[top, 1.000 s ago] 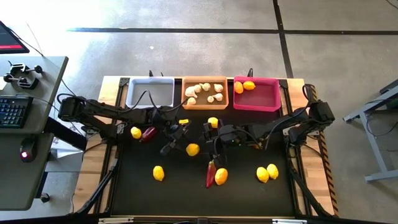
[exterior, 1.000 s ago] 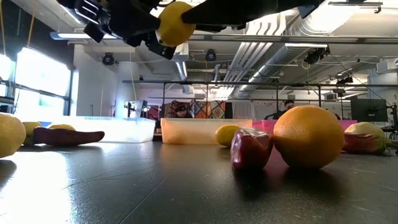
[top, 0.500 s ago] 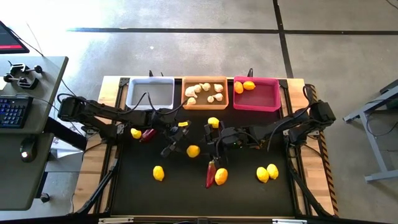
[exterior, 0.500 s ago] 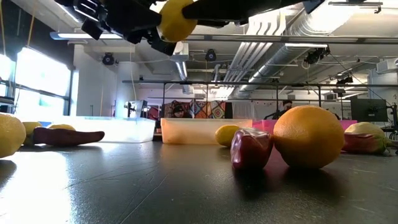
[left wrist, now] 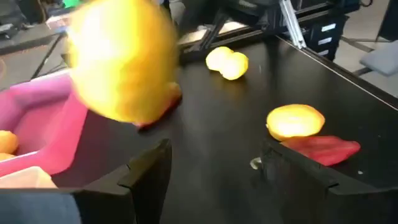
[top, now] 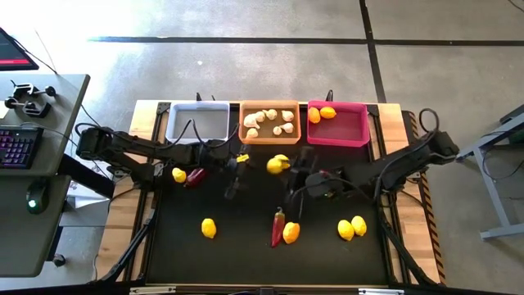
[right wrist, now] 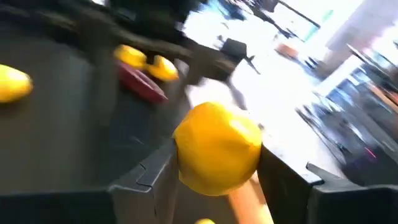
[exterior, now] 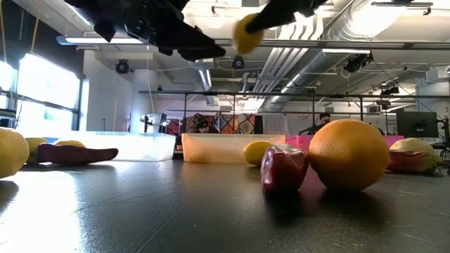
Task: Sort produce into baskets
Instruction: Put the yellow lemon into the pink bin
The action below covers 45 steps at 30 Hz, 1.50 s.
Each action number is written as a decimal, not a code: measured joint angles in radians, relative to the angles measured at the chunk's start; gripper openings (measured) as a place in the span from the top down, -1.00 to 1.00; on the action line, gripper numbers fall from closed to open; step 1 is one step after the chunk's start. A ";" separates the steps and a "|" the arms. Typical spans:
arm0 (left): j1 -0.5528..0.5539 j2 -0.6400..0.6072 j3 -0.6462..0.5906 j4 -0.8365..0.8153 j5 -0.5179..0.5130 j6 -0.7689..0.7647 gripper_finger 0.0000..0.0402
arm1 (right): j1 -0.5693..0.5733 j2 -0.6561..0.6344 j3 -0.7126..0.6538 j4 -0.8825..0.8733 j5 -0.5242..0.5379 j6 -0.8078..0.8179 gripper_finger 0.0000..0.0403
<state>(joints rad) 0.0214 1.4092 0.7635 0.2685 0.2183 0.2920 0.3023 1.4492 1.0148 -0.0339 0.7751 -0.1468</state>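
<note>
A yellow lemon (top: 273, 166) hangs above the black mat's far middle with my right gripper (top: 288, 168) shut on it; the low view shows the lemon (exterior: 243, 32) high up. My left gripper (top: 238, 175) stands open just left of it, nothing between its fingers (left wrist: 149, 168). More lemons (top: 209, 228) (top: 352, 228) and dark red chili peppers (top: 277, 225) (top: 195, 176) lie on the mat. At the far edge stand the white basket (top: 176, 123), the orange basket (top: 246, 135) with garlic bulbs (top: 270, 120), and the pink basket (top: 340, 135) with two lemons. My right gripper pinches the lemon's two opposite sides (right wrist: 186, 155) between its two fingers (right wrist: 283, 177). The fingers come from the table's right side, slanting slightly down. The lemon is lifted clear of the mat.
Another lemon (top: 283, 159) lies on the mat just beyond the held one, near the orange basket. An orange (top: 291, 233) rests against the near chili. A desk with keyboard and mouse (top: 33, 201) stands left of the table.
The lemon has passed from my left gripper to my right one. The left gripper has let go and turned, staying in place. The right gripper has turned and carried the lemon up and toward the table's far edge.
</note>
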 joint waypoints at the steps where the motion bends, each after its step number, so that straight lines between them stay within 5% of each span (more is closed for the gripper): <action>1: 0.000 0.001 0.000 -0.003 0.001 0.000 -0.15 | -0.010 -0.011 0.000 -0.029 0.033 0.026 0.12; 7: -0.001 0.001 -0.001 -0.009 0.012 -0.002 -0.15 | -0.120 -0.081 0.001 -0.270 0.167 0.204 0.12; 18: -0.001 0.001 -0.001 -0.008 0.019 -0.001 -0.15 | -0.553 -0.108 -0.040 -0.605 0.138 0.543 0.12; 23: -0.001 0.001 -0.002 -0.009 0.020 -0.002 -0.15 | -0.762 -0.108 -0.136 -0.567 0.078 0.595 0.12; 31: -0.001 0.001 -0.002 -0.009 0.020 -0.001 -0.15 | -0.987 -0.107 -0.325 -0.265 -0.063 0.615 0.12; 37: -0.001 0.001 -0.002 -0.009 0.020 0.001 -0.15 | -1.038 -0.107 -0.417 -0.051 -0.089 0.671 0.12; 45: -0.001 0.001 -0.002 -0.009 0.021 0.000 -0.15 | -1.044 -0.107 -0.426 -0.048 -0.033 0.742 0.12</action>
<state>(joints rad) 0.0200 1.4101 0.7616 0.2596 0.2390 0.2920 -0.7418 1.3418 0.5888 -0.0818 0.7423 0.5949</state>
